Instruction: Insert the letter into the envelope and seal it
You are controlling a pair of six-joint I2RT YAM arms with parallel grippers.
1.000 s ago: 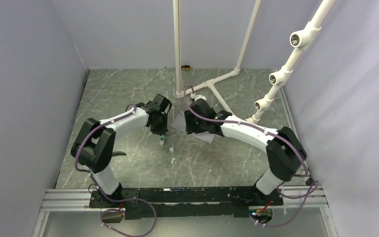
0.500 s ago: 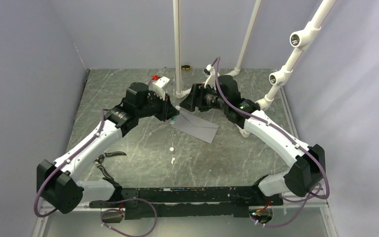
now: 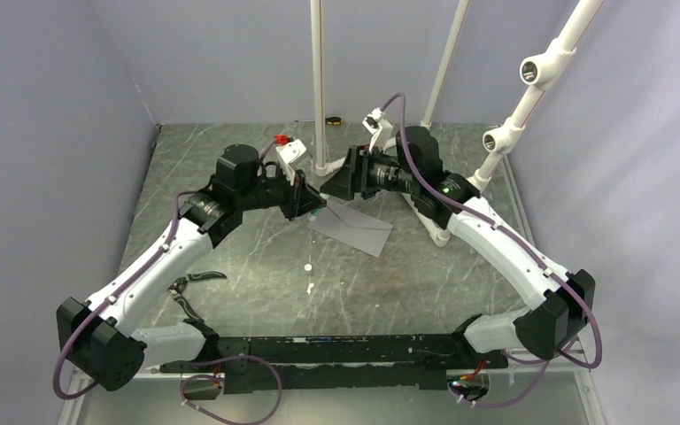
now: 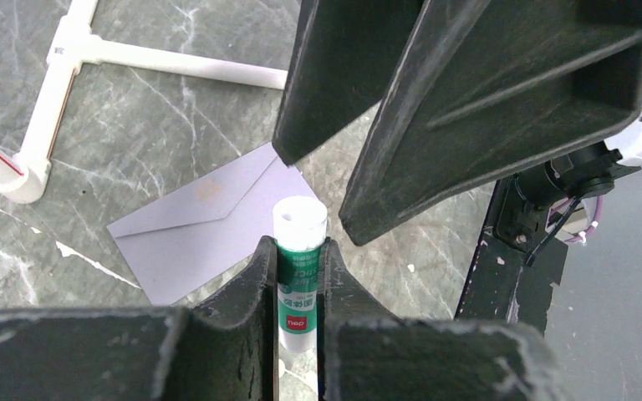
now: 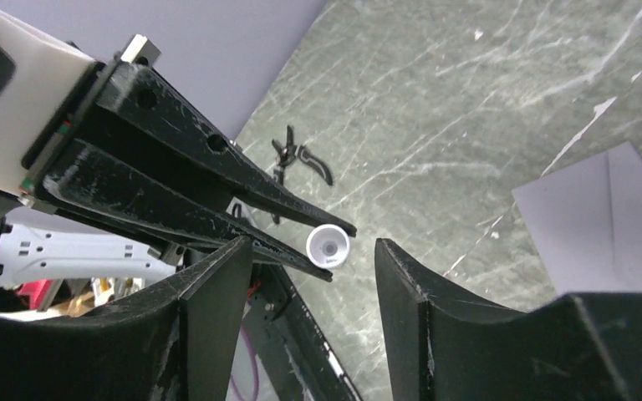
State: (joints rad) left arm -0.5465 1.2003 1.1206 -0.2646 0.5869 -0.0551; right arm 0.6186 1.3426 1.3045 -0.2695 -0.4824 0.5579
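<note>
The left pincer (image 4: pixel 299 251) is clamped narrow on a glue stick (image 4: pixel 299 284). The stick's white end pokes between the wide-spread jaws of the right pincer (image 5: pixel 313 246), touching neither. Below both, the grey envelope (image 3: pixel 354 226) lies flat on the desk (image 3: pixel 213 145).

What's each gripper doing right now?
Left gripper: closed on a glue stick.
Right gripper: open, not gripping anything, with the stick's white end in the gap.

Smooth matt grey paper envelope (image 3: pixel 359 232)
</note>
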